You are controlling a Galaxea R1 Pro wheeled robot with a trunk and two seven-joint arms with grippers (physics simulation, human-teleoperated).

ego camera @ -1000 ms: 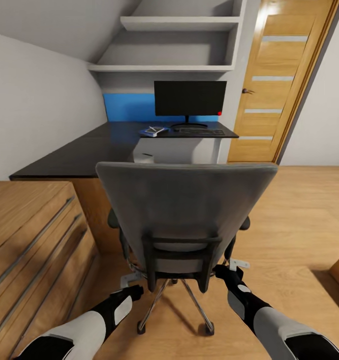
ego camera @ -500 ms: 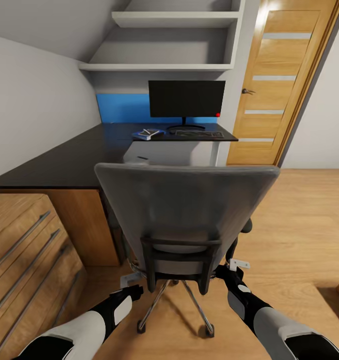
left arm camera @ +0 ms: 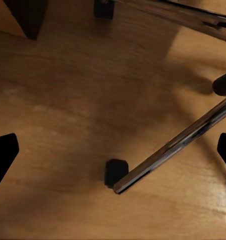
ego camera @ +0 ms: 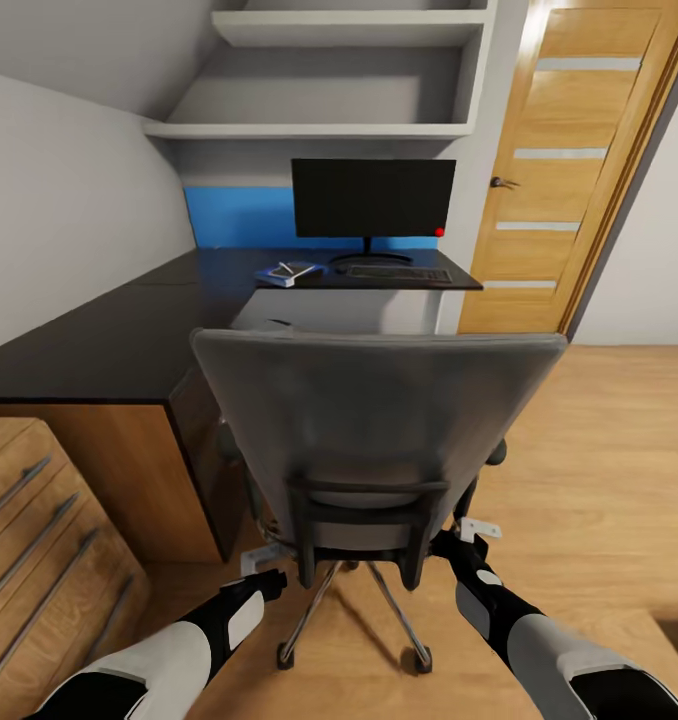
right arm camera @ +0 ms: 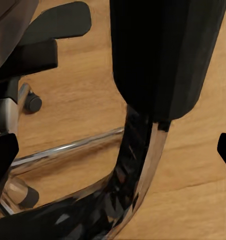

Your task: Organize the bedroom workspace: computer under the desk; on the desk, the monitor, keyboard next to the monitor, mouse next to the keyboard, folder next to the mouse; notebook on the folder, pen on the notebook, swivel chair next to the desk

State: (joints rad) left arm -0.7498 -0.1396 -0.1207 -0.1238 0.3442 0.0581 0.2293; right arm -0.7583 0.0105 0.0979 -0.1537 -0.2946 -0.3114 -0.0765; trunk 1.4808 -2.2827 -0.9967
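The swivel chair (ego camera: 374, 430) stands on the wooden floor (ego camera: 599, 450), its back toward the robot, near the worktop (ego camera: 129, 330). Monitor (ego camera: 373, 198), keyboard (ego camera: 399, 272) and folder (ego camera: 287, 273) rest on the worktop. The left tool (ego camera: 269, 583) is spread apart above the floor; the right tool (ego camera: 449, 545) is spread apart around a chair armrest (right arm camera: 163, 55).

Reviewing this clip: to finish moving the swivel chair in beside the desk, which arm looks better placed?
Right, probably. The right end effector sits against the swivel chair frame, its armrest support close ahead in the right wrist view. The left end effector hangs lower, facing floor and chrome legs.
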